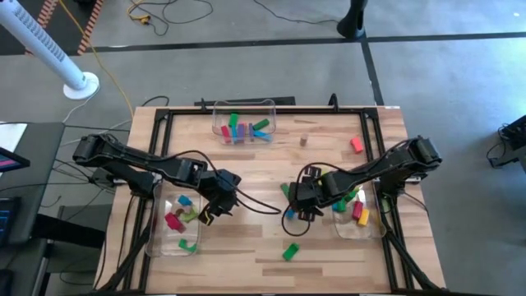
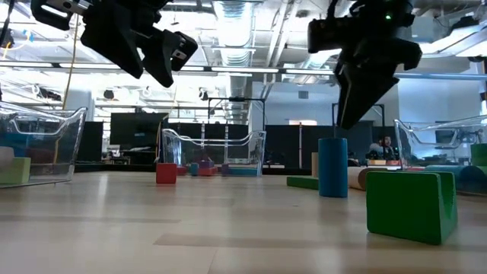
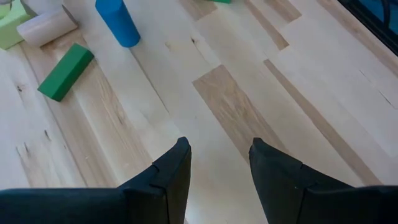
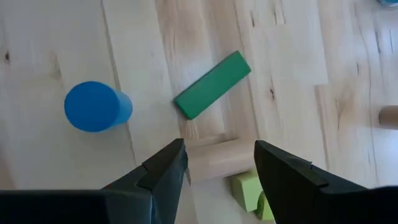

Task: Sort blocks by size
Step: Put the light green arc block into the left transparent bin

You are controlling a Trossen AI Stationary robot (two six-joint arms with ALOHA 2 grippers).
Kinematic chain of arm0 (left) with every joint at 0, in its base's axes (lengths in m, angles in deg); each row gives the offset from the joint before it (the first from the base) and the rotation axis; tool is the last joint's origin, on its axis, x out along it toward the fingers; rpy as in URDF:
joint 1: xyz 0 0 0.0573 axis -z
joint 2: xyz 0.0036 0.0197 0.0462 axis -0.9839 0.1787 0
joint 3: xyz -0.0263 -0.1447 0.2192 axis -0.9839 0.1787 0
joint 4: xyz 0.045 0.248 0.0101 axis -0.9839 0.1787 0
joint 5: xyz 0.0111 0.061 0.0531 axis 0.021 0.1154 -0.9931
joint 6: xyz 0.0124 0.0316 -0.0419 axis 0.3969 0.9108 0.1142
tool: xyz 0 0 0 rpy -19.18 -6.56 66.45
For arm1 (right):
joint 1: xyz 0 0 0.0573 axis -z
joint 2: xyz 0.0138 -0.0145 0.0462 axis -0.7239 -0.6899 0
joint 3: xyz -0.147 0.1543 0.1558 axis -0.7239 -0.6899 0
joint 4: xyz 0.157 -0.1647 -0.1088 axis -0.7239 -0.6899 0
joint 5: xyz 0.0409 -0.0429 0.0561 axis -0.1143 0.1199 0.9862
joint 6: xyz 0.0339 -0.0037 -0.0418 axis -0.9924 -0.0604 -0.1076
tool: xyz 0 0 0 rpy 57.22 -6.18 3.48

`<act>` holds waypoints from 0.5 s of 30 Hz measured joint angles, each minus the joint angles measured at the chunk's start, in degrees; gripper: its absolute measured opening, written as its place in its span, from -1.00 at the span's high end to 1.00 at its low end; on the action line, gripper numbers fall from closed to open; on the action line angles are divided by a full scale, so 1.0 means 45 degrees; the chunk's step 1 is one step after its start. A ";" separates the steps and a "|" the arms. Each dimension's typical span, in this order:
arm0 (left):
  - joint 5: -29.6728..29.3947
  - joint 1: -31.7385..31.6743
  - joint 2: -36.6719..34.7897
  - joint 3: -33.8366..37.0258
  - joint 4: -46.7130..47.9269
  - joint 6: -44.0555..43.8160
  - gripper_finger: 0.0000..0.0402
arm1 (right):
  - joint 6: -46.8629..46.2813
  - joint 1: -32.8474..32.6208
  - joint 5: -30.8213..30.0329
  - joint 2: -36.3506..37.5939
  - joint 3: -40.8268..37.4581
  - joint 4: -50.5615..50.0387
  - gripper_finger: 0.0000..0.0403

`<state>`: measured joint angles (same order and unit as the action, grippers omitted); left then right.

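Blocks cluster at table centre: tan cylinder [image 4: 221, 158] lies between the right gripper [image 4: 217, 163]'s parted, empty fingers, green bar [image 4: 212, 84] at twelve o'clock, blue cylinder [image 4: 97, 106] at ten. Left gripper [image 3: 219, 165] hangs half-open, empty, over bare wood.

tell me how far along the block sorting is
Partly done: all three bins, like the back bin, already hold blocks. In hand: the open right gripper hovers over a tan cylinder; the left gripper is open and empty. Left: the blue cylinder, green bar, green block and red block.
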<state>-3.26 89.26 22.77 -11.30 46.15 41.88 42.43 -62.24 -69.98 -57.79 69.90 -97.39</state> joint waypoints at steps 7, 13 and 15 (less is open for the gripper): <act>-0.0002 0.0007 0.0000 0.0000 -0.0003 -0.0036 0.23 | -0.0092 -0.0169 0.0171 -0.0010 -0.0010 -0.0316 -0.12; -0.0002 0.0007 0.0000 0.0000 -0.0032 0.0003 0.23 | -0.0098 -0.0100 0.0325 -0.0010 -0.0015 -0.1199 -0.12; 0.0003 0.0007 0.0000 0.0000 -0.0135 0.0003 0.23 | -0.0087 0.0062 0.0367 -0.0010 -0.0015 -0.1542 -0.12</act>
<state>-3.25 89.29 22.77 -11.30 45.54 41.89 42.03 -61.96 -68.33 -57.83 69.83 -104.33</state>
